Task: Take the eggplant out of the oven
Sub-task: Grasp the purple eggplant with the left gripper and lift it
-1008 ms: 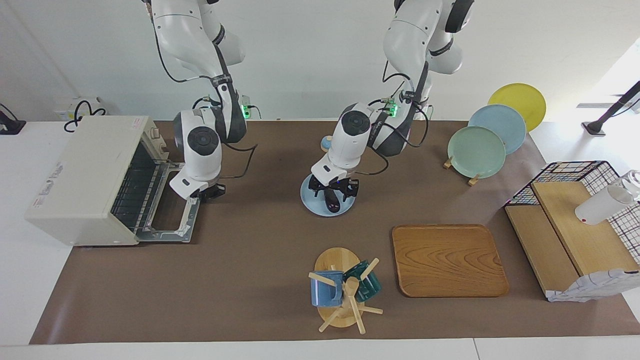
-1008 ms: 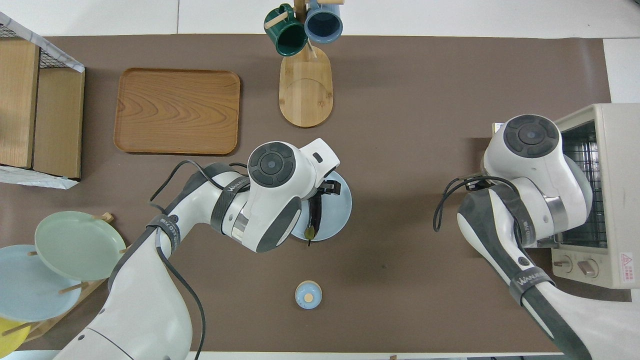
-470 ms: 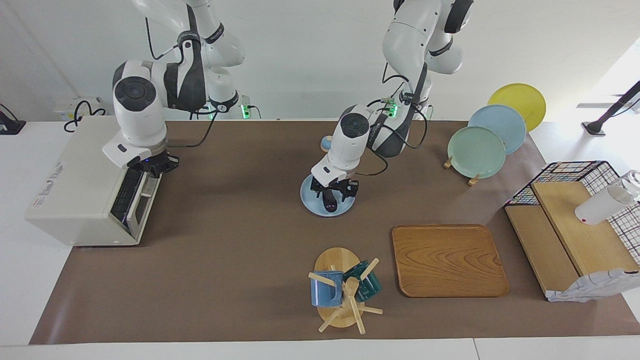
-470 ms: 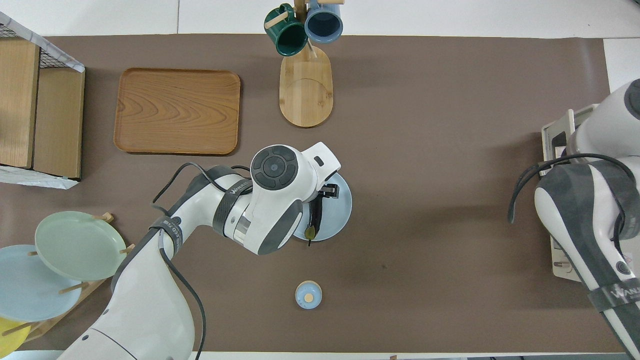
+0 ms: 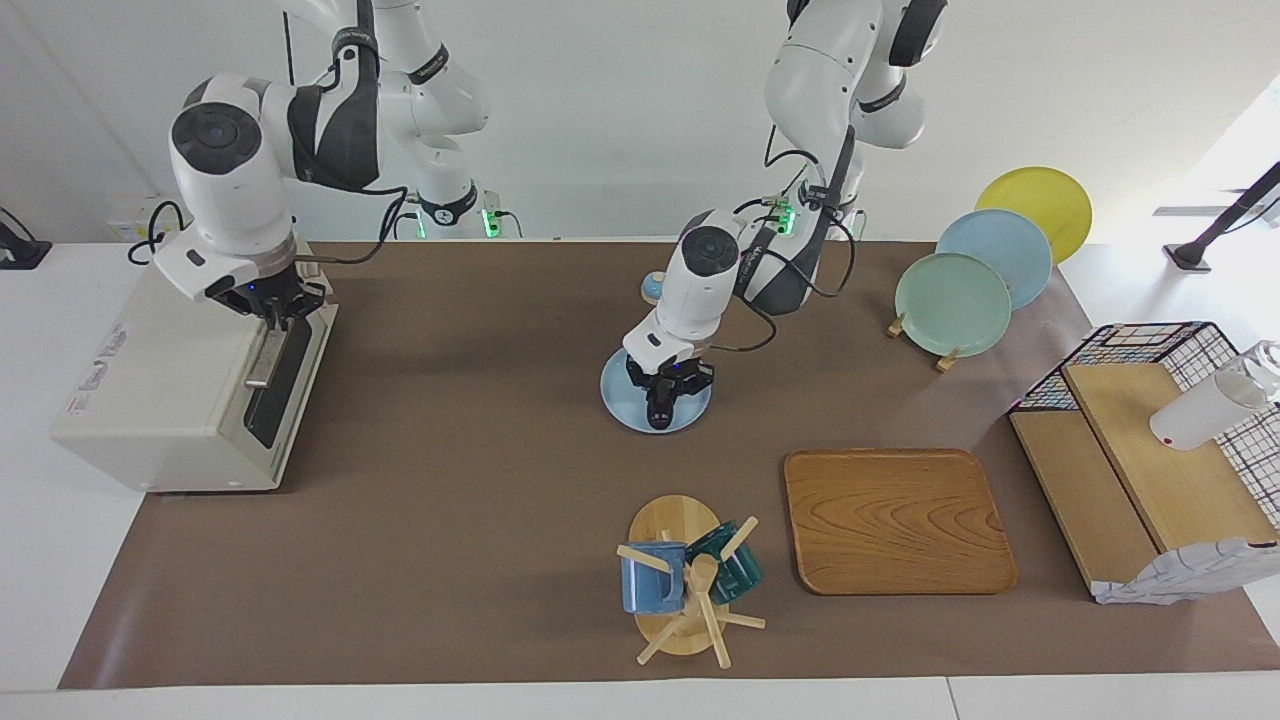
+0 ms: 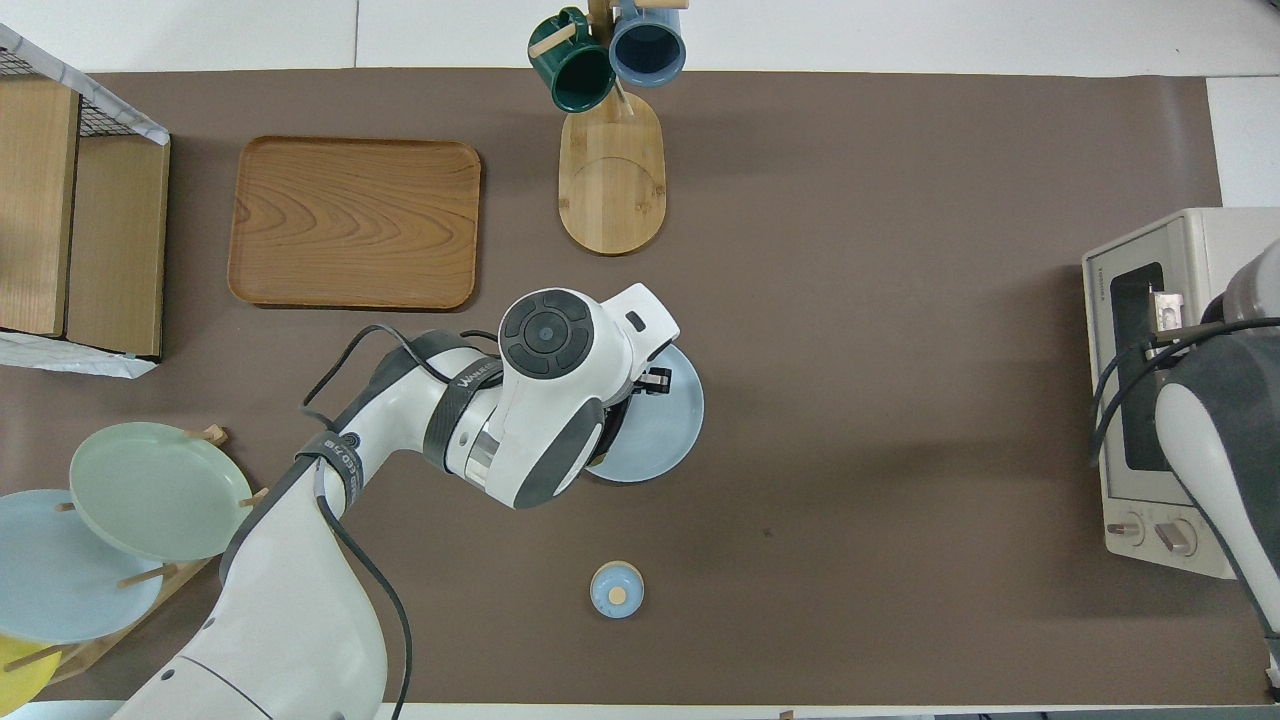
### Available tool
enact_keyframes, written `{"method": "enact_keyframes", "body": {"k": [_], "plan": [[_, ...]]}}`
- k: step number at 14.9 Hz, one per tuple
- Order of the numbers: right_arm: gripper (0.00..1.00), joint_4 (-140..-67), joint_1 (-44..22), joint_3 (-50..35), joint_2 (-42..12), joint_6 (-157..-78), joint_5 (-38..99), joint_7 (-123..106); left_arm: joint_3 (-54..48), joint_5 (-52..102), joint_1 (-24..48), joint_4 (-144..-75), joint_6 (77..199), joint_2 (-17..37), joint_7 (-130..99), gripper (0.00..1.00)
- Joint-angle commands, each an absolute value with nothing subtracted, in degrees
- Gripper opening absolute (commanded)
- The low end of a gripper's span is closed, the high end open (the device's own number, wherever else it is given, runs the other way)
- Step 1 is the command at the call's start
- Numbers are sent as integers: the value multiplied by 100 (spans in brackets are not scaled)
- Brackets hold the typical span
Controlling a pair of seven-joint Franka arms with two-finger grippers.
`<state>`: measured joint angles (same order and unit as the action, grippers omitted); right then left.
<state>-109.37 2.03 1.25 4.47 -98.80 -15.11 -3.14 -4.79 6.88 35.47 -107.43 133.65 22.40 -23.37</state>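
— Two arms in frame. Left one first?

— Left gripper (image 5: 663, 405) is low over the pale blue plate (image 5: 620, 396) at mid-table. Its fingertips are pinched together on a dark, glossy body: the eggplant (image 5: 659, 416). Grip looks firm.

— Eggplant's place, then?

— At the plate, in that claw, its lower end at the plate's surface. From overhead the left wrist hides it only partly; much of the plate shows past the arm.

— And the oven?

— The oven (image 5: 150, 380) is well apart from the plate, toward the right arm's end of the table. Its dark glass door sits up against the body.

— Right arm?

— Right gripper (image 5: 275, 312) is at the top edge of that door, beside the metal bar handle (image 5: 262, 368). Cannot tell whether this claw is open or closed.

— Anything else around the plate?

— A small blue round knob-topped lid (image 6: 616, 588) lies nearer to the robots than the plate. The mug rack (image 5: 680, 580) and wooden tray (image 5: 895, 520) lie farther from them.
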Motion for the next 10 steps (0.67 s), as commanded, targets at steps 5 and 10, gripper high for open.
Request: {"method": "enact_keyframes", "body": {"k": [5,10], "plan": [[47,-10213,246,35,606,-9009,-255,-475,-413,765,2788,-9539,11921,2038,-2268,0],[100,-10116,263,17,615,-8868,-88,-361,-404,694,1734,-9114,11751,2259,-1576,0]]}}
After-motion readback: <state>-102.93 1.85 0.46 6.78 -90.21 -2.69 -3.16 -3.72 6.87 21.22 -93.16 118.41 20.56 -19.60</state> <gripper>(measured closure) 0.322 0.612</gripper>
